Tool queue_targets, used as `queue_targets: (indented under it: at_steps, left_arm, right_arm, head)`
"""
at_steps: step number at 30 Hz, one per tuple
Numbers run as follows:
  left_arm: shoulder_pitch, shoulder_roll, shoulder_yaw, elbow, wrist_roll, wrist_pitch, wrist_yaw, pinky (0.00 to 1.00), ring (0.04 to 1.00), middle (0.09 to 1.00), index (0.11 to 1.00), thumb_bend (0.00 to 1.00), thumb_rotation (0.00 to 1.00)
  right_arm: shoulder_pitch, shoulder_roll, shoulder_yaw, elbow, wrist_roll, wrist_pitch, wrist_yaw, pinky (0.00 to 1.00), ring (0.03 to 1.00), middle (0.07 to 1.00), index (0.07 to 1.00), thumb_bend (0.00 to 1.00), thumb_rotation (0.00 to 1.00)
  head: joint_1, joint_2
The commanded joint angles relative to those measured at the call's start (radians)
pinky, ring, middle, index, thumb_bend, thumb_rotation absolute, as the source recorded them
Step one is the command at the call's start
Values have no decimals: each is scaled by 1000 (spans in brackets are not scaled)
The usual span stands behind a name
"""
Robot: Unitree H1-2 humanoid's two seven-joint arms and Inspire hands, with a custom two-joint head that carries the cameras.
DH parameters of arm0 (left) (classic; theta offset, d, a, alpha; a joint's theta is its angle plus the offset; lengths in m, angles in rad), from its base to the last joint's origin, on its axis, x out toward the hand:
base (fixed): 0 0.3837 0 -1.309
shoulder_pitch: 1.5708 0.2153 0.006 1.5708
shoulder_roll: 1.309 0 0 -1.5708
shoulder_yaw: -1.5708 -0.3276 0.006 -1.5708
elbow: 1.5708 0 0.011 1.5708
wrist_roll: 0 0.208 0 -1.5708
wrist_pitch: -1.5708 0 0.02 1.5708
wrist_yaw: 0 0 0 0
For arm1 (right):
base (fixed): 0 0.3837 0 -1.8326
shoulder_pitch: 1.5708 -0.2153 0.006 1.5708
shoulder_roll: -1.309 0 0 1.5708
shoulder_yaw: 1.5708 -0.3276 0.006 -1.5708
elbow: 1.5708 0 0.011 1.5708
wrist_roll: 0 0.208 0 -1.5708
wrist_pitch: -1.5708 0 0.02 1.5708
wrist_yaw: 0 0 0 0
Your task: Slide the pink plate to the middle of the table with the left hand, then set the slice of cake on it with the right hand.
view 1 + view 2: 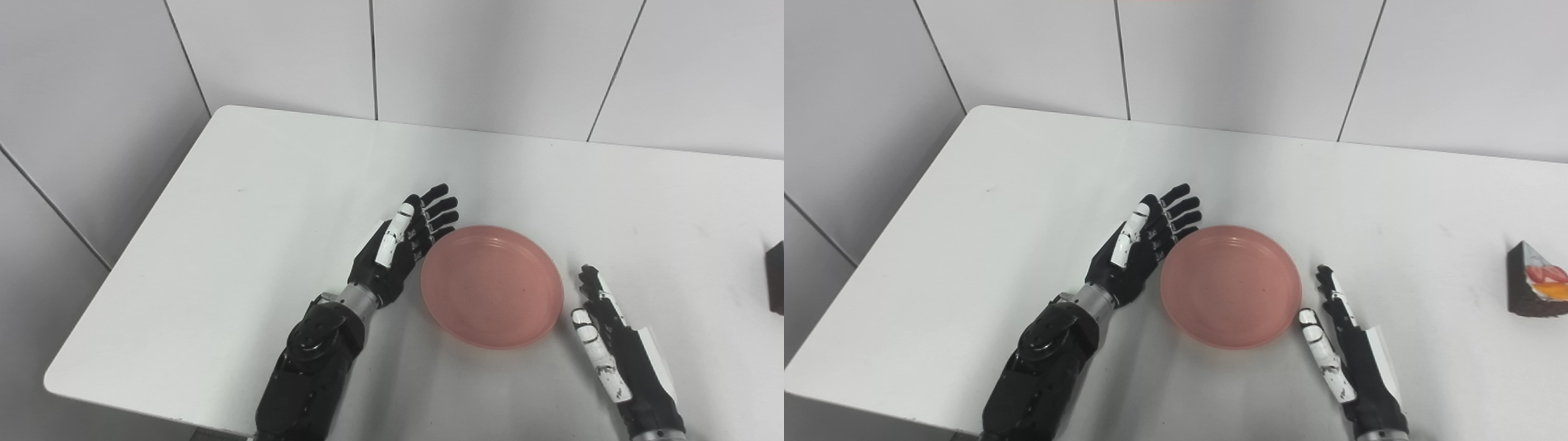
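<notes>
The pink plate (492, 285) lies empty on the white table (275, 202), near the front middle. My left hand (404, 242) is open, fingers straight, its palm side against the plate's left rim. My right hand (603, 334) is open and empty, resting on the table just right of the plate's rim. The slice of cake (1532, 280), dark with red and orange topping, stands at the far right of the table, well apart from both hands; in the left eye view only its edge shows.
Grey wall panels (490, 61) stand behind the table. The table's front edge runs close to my left arm (306, 373).
</notes>
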Motion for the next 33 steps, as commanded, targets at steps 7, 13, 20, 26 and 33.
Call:
queue_targets:
  at_steps: [7, 13, 20, 26, 33]
  left_arm:
    - [31, 17, 28, 77, -24, 60, -10, 893, 897, 897, 884, 427, 1000]
    - [15, 42, 63, 148, -44, 19, -53, 878, 883, 886, 872, 432, 1000]
    - [-8, 73, 90, 253, -64, -57, -126, 872, 876, 880, 864, 454, 1000]
    - [-28, 91, 117, 328, -99, -73, -185, 853, 864, 869, 852, 479, 943]
    - [-44, 118, 131, 380, -114, -81, -221, 836, 848, 856, 840, 485, 907]
  right_arm:
    - [-28, 15, -25, 22, -16, -2, -49, 922, 943, 960, 967, 462, 1000]
    - [-67, 15, -22, -29, -147, 0, -99, 862, 900, 925, 941, 410, 1000]
    - [-144, 9, -55, -118, -350, 22, -157, 692, 792, 851, 883, 637, 812]
    - [-214, -33, -122, -179, -456, 60, -159, 654, 765, 827, 841, 776, 535]
    - [-256, -87, -179, -219, -543, 109, -138, 633, 752, 835, 846, 845, 513]
  head:
    - [-181, -21]
    - [-262, -44]
    - [-340, -63]
    - [-404, -72]
    - [-464, -81]
